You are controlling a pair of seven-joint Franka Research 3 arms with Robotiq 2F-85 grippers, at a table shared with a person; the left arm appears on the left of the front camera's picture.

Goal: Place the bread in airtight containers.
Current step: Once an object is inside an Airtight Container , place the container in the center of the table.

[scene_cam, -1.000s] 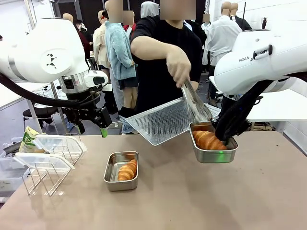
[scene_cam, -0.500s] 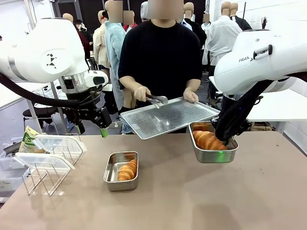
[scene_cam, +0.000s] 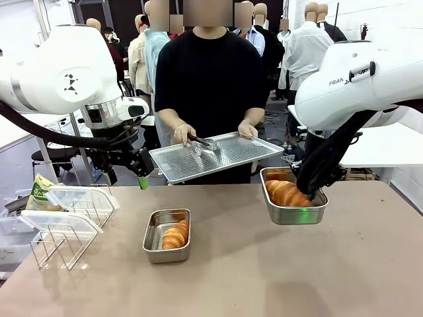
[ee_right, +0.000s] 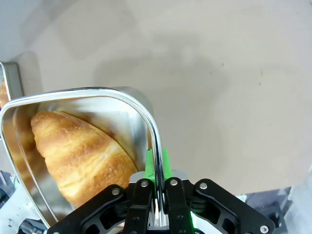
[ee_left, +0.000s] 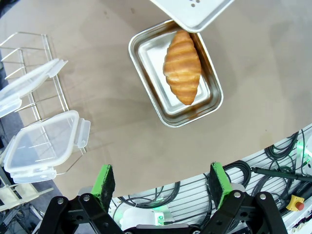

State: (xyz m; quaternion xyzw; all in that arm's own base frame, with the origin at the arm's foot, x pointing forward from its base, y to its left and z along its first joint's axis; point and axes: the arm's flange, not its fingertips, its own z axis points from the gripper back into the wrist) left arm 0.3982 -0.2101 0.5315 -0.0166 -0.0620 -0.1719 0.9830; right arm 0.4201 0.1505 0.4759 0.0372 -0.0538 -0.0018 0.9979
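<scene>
The right gripper [ee_right: 157, 171] is clamped on the rim of a small rectangular stainless-steel pan [ee_right: 124, 114] holding one golden-brown glossy croissant roll [ee_right: 78, 151]. The left gripper [ee_left: 163, 183] hangs spread wide and empty above the tan table [scene_cam: 264, 277]. There a second steel pan [scene_cam: 151, 246] holds the other roll [scene_cam: 176, 235] (both pans lidless; two clear plastic lids [scene_cam: 79, 197] lean on the wire rack [scene_cam: 59, 251]).

The person [scene_cam: 210, 72] has drawn the tongs [scene_cam: 201, 140] away from the right-hand container [scene_cam: 295, 217] and levelled the perforated tray [scene_cam: 232, 150], tongs seemingly resting on it.
</scene>
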